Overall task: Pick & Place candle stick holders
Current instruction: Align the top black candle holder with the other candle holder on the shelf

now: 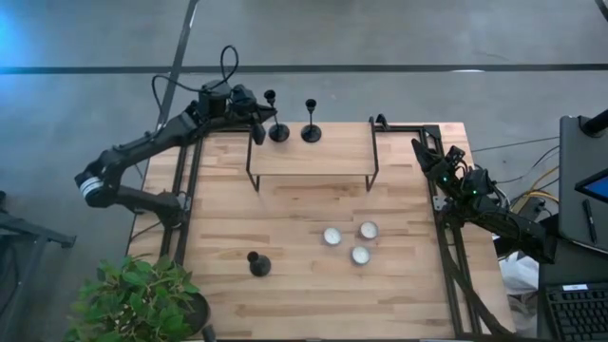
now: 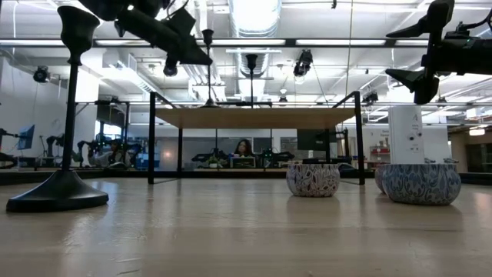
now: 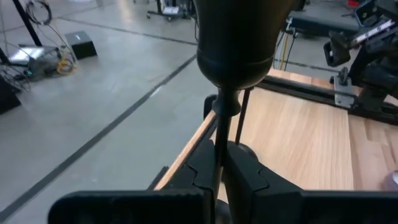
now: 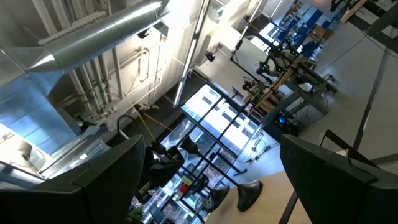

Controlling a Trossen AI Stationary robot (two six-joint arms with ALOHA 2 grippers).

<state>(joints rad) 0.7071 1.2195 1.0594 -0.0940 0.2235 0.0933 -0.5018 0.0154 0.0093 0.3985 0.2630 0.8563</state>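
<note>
Three black candle stick holders show. One point(image 1: 275, 125) stands at the far left of a raised wooden shelf point(image 1: 313, 160), and a second point(image 1: 311, 128) stands just right of it. The third point(image 1: 257, 264) stands on its round base on the table at the near left, large in the low view point(image 2: 65, 115). My left gripper point(image 1: 256, 123) is at the shelf's far left corner, shut on the first holder. My right gripper point(image 1: 421, 150) hangs open and empty above the table's right edge, its fingers wide apart in the right wrist view point(image 4: 211, 180). My left gripper pinches the first holder's thin stem point(image 3: 219, 146) between its two fingers, below the cup point(image 3: 236, 43). The fingers come from the table's left, slanting down, and lie across the stem. The holder stands upright, its base point(image 2: 209, 102) at the shelf top.
Three small patterned cups with white candles point(image 1: 332, 236) point(image 1: 369, 230) point(image 1: 360, 255) sit on the table at the centre right. The shelf's black legs point(image 1: 372, 161) stand on the table. A potted plant point(image 1: 142, 294) is at the near left corner.
</note>
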